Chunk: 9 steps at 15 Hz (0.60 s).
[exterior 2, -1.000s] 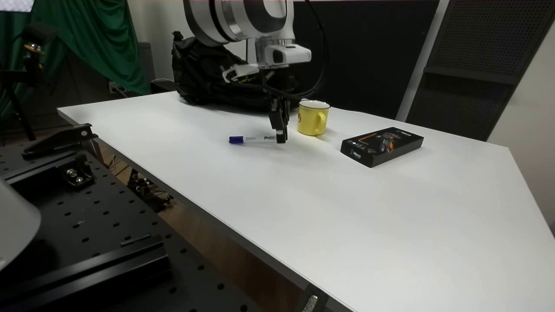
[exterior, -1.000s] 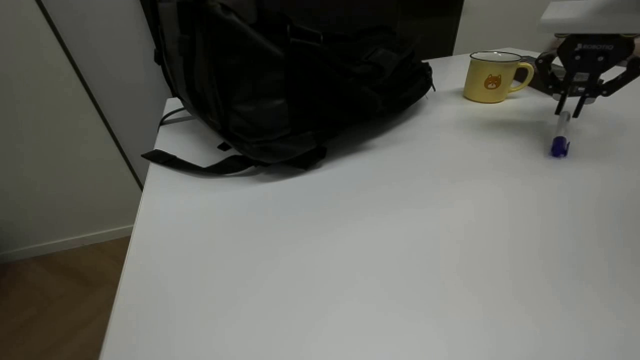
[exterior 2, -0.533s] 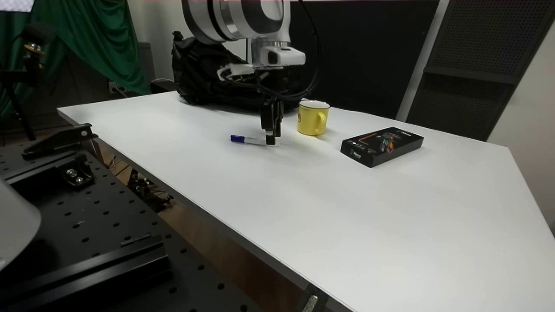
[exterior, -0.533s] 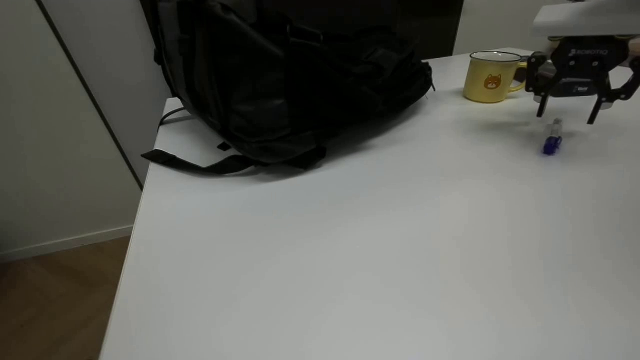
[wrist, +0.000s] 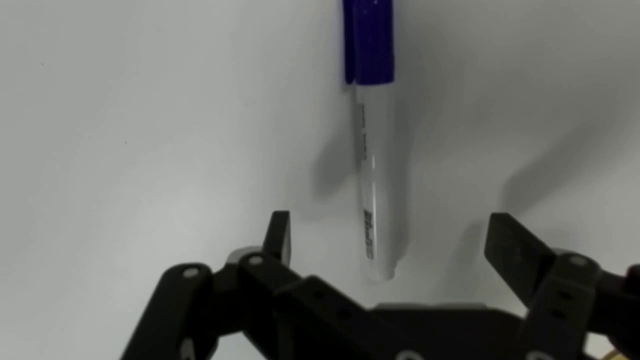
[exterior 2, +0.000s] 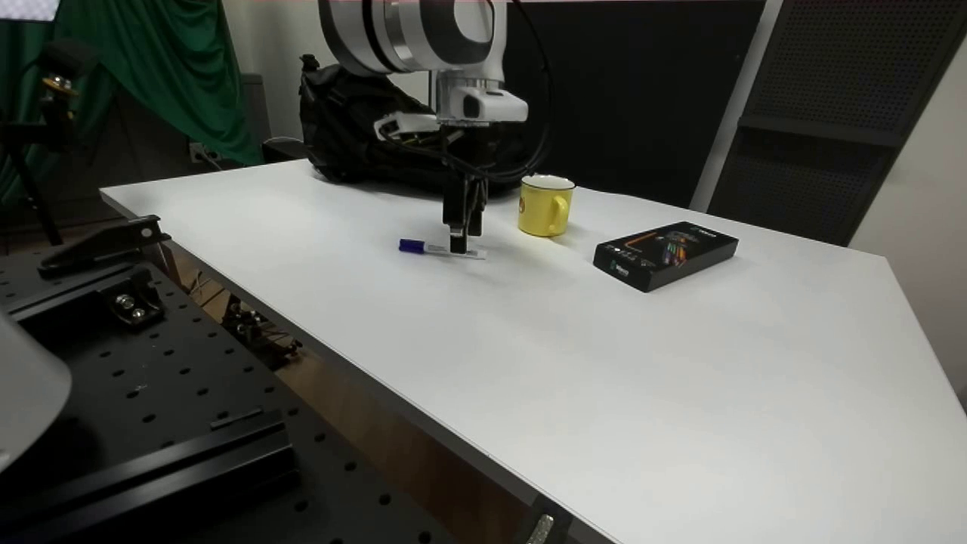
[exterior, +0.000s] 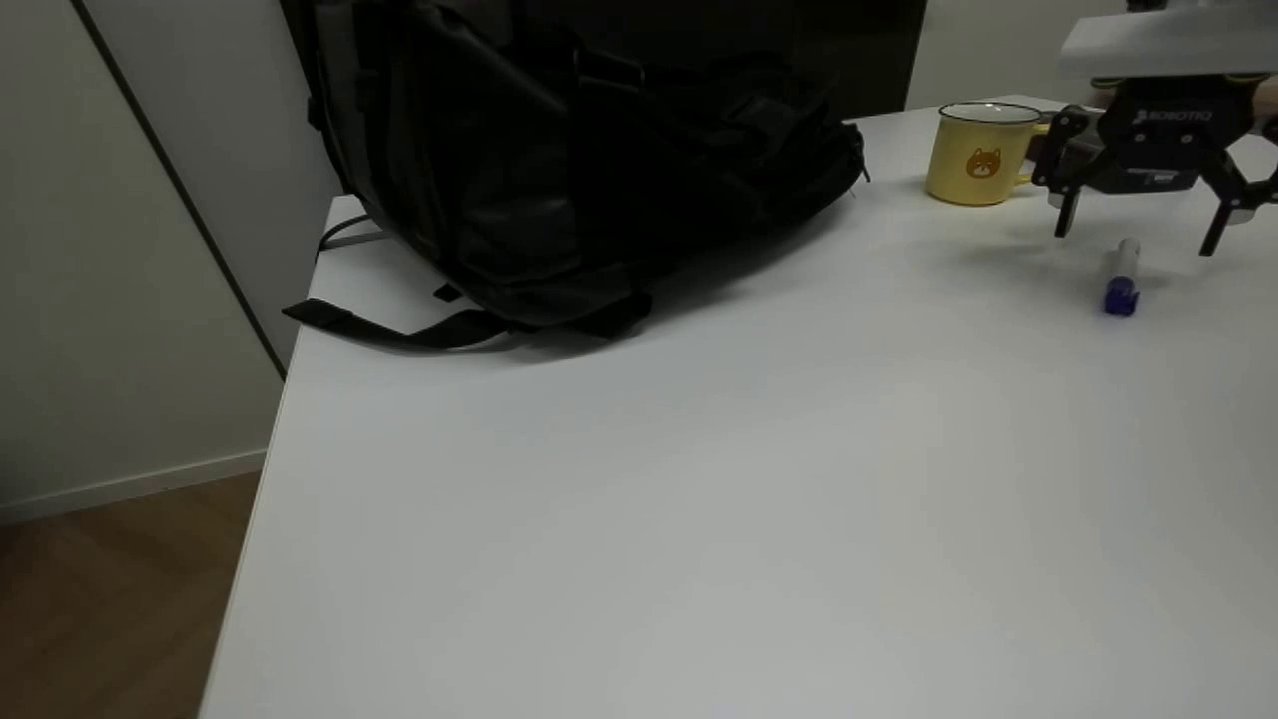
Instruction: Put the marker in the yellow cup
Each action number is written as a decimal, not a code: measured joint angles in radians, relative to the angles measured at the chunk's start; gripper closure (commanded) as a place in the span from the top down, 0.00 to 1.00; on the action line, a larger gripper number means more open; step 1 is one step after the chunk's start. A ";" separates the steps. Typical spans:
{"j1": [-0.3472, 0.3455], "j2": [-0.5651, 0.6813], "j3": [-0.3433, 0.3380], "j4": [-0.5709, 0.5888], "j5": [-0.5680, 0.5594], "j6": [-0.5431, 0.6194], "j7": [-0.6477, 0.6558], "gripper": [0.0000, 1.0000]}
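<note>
The marker [wrist: 378,165], white with a blue-purple cap, lies flat on the white table. In the wrist view it runs lengthwise between my spread fingers [wrist: 517,255], touching neither, its cap end cut off by the top edge. My gripper [wrist: 390,214] stands open just above the table, over the marker's white barrel end. Both exterior views show the gripper [exterior: 1134,244] [exterior 2: 464,243] there, with the marker's cap [exterior 2: 412,246] sticking out past it. The yellow cup [exterior: 983,150] [exterior 2: 540,208], with an orange animal face on its front, stands upright beside the gripper, its handle partly covered in an exterior view.
A black backpack [exterior: 599,190] [exterior 2: 370,140] slumps at the table's back, its strap [exterior: 449,330] trailing onto the top. Past the cup lies a flat black box [exterior 2: 665,257]. A perforated black platform [exterior 2: 227,423] sits beside the table's near edge.
The fingers have spread from nearly together to wide. My gripper has shifted along the marker toward its cap. The marker lies at a slightly different angle; cup, box and backpack are unmoved.
</note>
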 measured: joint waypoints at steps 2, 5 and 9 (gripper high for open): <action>-0.030 0.001 0.028 0.000 0.008 0.000 -0.018 0.75; -0.071 0.005 0.063 0.000 0.020 0.001 -0.058 0.60; -0.086 0.009 0.072 0.003 0.020 0.006 -0.078 0.31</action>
